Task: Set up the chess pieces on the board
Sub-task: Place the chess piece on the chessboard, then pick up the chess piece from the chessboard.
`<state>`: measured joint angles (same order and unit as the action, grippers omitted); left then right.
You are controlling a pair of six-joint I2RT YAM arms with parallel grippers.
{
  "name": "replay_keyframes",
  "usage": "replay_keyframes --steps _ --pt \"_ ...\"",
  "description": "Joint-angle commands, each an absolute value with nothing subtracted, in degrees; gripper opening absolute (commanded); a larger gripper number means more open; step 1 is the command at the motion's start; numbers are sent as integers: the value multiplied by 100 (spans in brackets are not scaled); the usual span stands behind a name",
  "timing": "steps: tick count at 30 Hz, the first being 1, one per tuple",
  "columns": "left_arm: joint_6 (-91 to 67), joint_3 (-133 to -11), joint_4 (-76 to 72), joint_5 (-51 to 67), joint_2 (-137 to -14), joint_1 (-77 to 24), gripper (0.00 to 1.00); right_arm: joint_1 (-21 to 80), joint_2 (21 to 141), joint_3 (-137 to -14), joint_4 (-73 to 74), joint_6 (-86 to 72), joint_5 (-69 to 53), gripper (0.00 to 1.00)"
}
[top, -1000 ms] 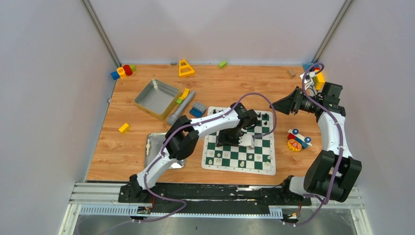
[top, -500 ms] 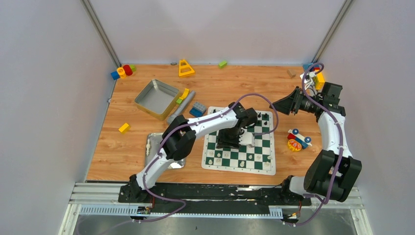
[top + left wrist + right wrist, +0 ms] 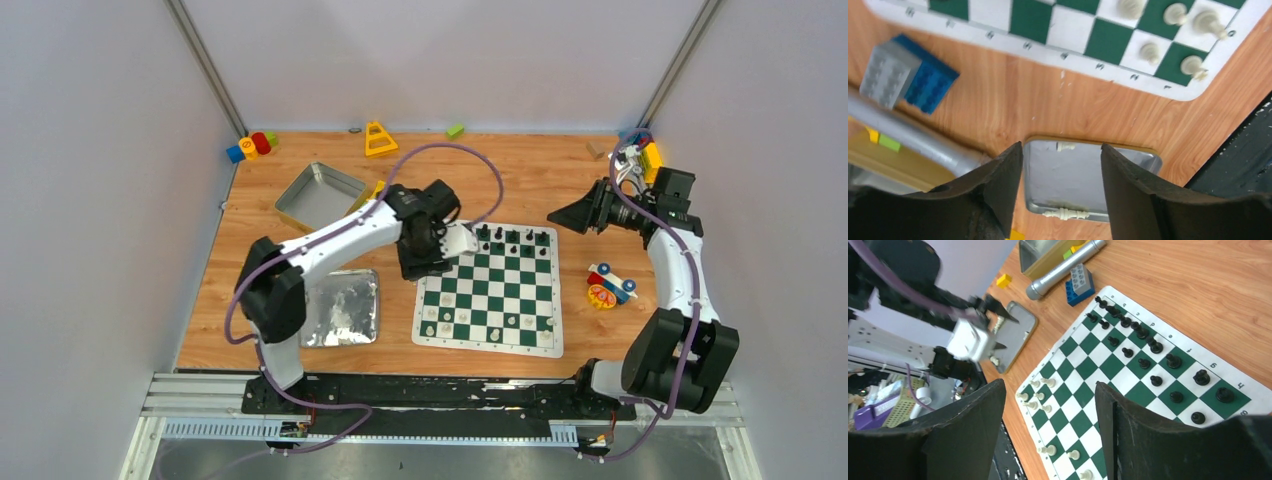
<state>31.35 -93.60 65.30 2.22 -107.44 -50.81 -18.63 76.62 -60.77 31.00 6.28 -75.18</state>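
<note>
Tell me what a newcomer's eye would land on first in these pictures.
The green-and-white board at the middle of the table stands out first, with black pieces lined along its far rows and white pieces scattered over the near ones. Next comes the left tool, open over the wood beside the board and pointing toward a silver tray where two white chessmen lie.

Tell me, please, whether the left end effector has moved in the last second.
Yes. The left end effector swung left, from over the board's middle to its left edge.
</note>
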Motion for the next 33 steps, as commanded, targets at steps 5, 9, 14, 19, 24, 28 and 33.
replay_keyframes --steps 5,9,14,19,24,28,33 --pt "2323 -7876 4703 769 -8730 -3761 93 -608 7329 -5906 2987 1066 -5791 68" --pt "2029 -7321 4090 933 -7988 -3113 100 647 7339 -5830 2991 1457 -4639 68" --pt "1721 -7016 3896 1323 -7692 -2390 100 2131 7694 -5880 3001 1815 -3509 68" --pt "1426 -7251 4313 2470 -8033 -1619 100 3358 8317 -6046 3072 2131 -2767 67" --pt "1152 -7235 4335 2653 -8215 -1159 100 3894 8891 -6261 3134 2181 -2558 61" --pt "1221 -7236 4365 2706 -8131 -1049 100 4091 9198 -6390 3150 2205 -2437 53" --pt "1292 -7152 4292 2621 -7920 -1046 100 4245 9465 -6513 3156 2223 -2310 45"
